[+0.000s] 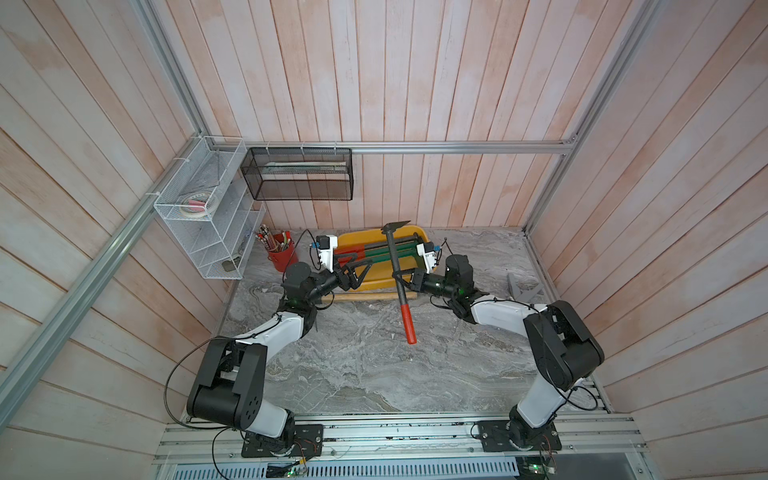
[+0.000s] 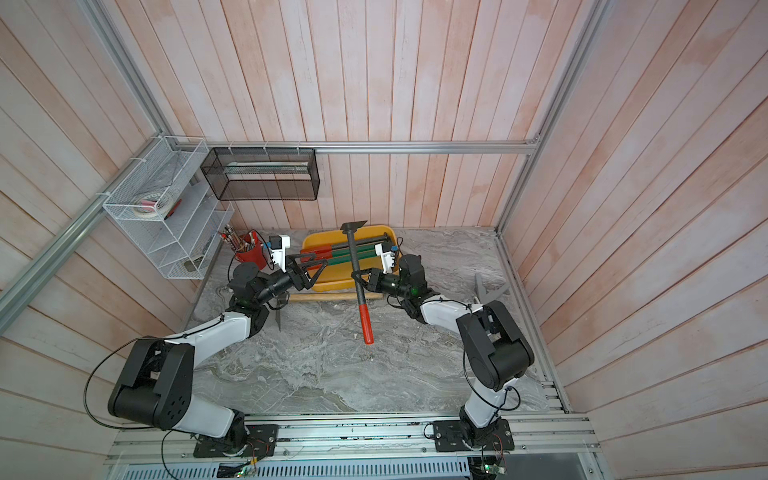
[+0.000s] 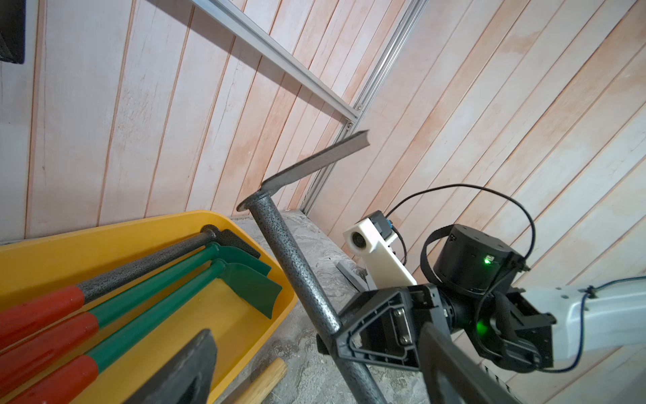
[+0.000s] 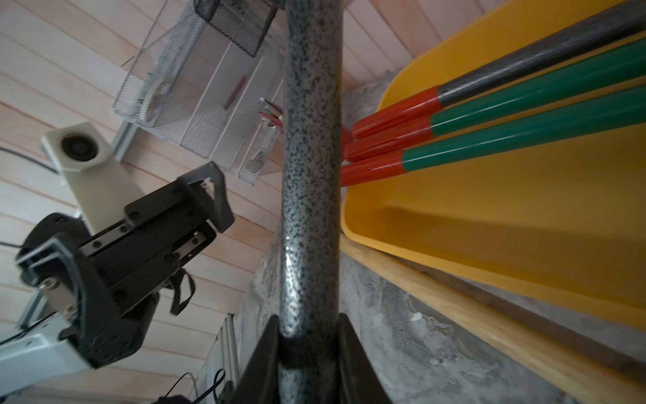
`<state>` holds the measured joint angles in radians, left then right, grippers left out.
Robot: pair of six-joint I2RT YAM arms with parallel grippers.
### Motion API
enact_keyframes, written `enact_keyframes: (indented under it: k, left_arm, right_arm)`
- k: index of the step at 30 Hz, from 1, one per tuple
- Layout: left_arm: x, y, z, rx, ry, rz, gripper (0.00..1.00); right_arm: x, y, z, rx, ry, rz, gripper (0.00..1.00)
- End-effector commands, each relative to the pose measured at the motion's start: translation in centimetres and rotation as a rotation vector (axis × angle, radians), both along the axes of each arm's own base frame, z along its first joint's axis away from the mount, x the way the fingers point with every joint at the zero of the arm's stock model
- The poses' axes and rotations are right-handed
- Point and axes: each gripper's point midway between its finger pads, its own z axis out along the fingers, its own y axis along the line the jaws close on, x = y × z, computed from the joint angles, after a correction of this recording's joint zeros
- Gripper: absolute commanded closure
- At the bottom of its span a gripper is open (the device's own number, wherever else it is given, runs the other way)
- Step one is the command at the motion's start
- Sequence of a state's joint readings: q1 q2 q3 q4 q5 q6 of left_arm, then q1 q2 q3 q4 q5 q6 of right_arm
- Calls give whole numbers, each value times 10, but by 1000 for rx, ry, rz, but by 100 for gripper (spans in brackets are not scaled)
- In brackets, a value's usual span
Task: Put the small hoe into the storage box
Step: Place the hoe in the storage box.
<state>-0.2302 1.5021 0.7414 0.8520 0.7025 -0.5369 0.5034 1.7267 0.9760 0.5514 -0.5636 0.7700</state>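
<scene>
The small hoe [image 1: 400, 274] has a speckled grey shaft, a flat grey head and a red grip. It hangs tilted in the air, its head over the far rim of the yellow storage box [image 1: 353, 239] and its red grip out over the table in front. My right gripper [image 1: 400, 280] is shut on the middle of the shaft [image 4: 311, 210], both fingers pressed against it. My left gripper [image 1: 358, 272] stands open and holds nothing, over the box's left front part, a short way left of the hoe. In the left wrist view the hoe's head [image 3: 314, 164] rises above the box [image 3: 105, 231].
Three red-gripped tools [image 1: 374, 251] lie lengthwise in the box. A wooden handle [image 1: 365, 296] lies on the table along the box's front. A red pencil cup [image 1: 282, 255], white wire rack [image 1: 199, 216] and black mesh basket [image 1: 299, 174] stand at back left. A grey tool [image 1: 523, 289] lies at right.
</scene>
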Motion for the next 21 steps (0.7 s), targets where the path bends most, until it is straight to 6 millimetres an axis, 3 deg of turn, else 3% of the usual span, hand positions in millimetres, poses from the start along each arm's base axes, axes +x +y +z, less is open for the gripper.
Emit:
enact_keyframes:
  k: [1, 9, 16, 21]
  left_arm:
    - [-4, -5, -2, -4, 6, -14, 8]
    - [-4, -20, -4, 86, 4, 0, 8]
    - [-21, -63, -24, 235, 2, -51, 8]
    - [-31, -100, -51, 391, 5, -87, 8]
  right_arm:
    - [36, -34, 10, -202, -53, -264, 100]
    - [61, -75, 8, -370, 81, -622, 100]
    - [70, -93, 11, -410, 146, -774, 100]
    - [73, -93, 14, -413, 168, -799, 100]
